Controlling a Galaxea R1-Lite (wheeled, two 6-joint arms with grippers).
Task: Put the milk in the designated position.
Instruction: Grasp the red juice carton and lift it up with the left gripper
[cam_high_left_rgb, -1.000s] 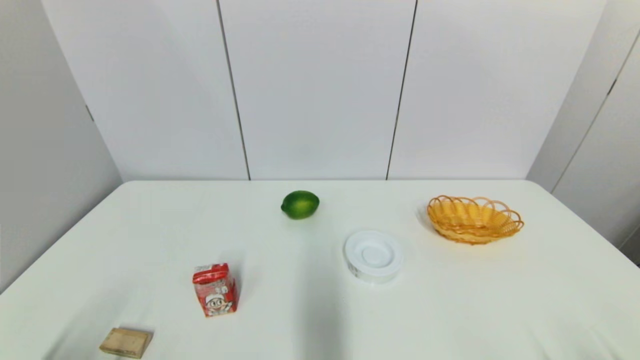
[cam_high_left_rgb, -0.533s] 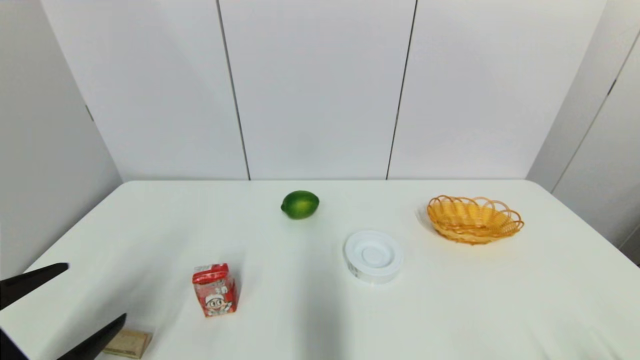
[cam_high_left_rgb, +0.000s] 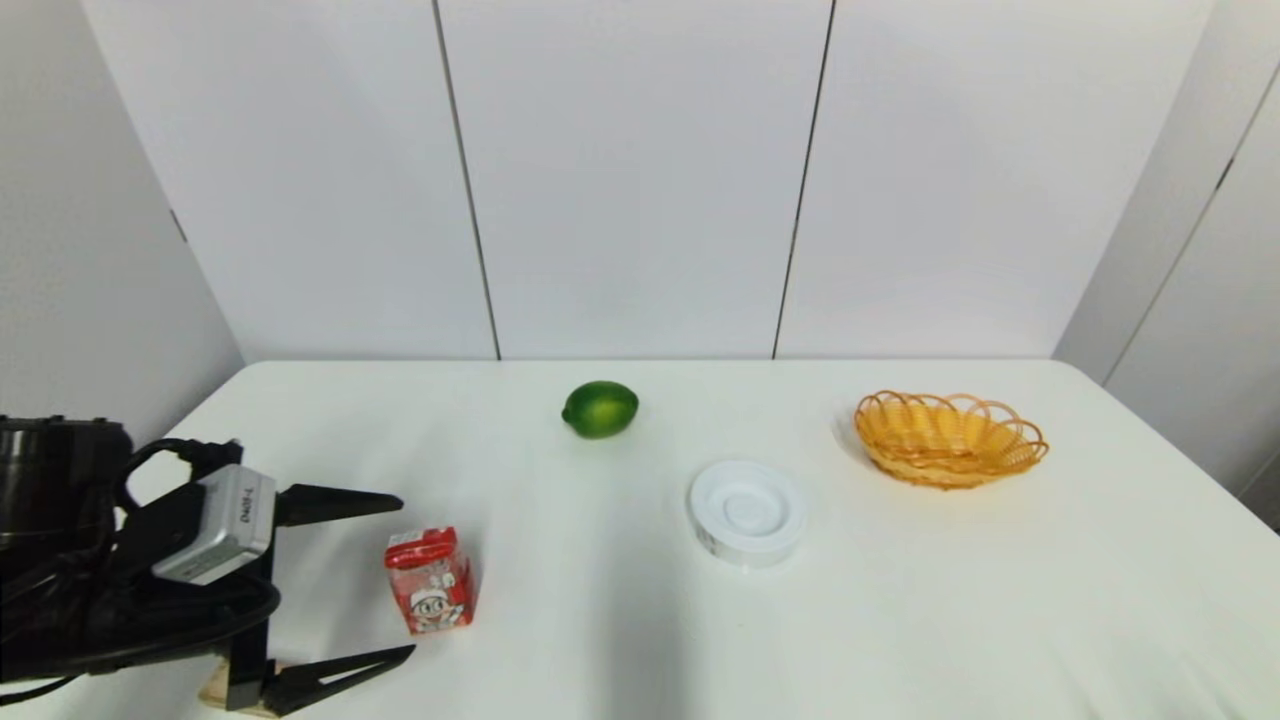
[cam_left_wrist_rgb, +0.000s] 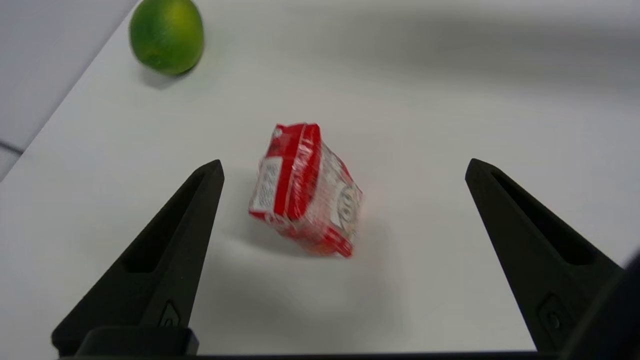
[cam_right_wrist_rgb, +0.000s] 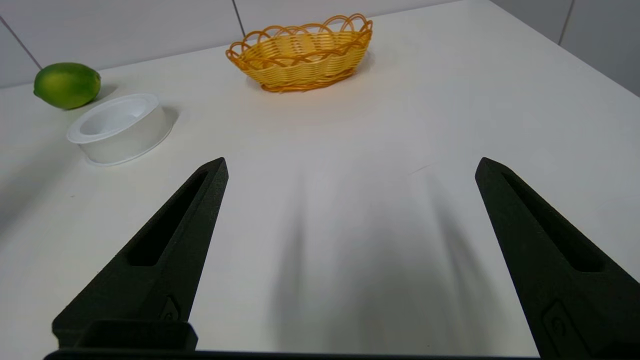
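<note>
Both fingers of my left gripper (cam_high_left_rgb: 405, 575) are standing spread wide, flanking the milk (cam_high_left_rgb: 430, 580) without touching it. I am seeing the carton standing upright on the white table (cam_high_left_rgb: 620, 640), near-left. Beyond it are lying the lime (cam_high_left_rgb: 600, 409), white dish (cam_high_left_rgb: 746, 512) and orange basket (cam_high_left_rgb: 948, 438). My right gripper (cam_right_wrist_rgb: 350, 165) is hovering, fingers apart, over bare tabletop.

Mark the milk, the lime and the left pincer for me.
milk (cam_high_left_rgb: 431, 582): head view, front face.
lime (cam_high_left_rgb: 600, 409): head view, middle of the fruit.
left pincer (cam_high_left_rgb: 404, 574): head view, midway between its open fingertips.
</note>
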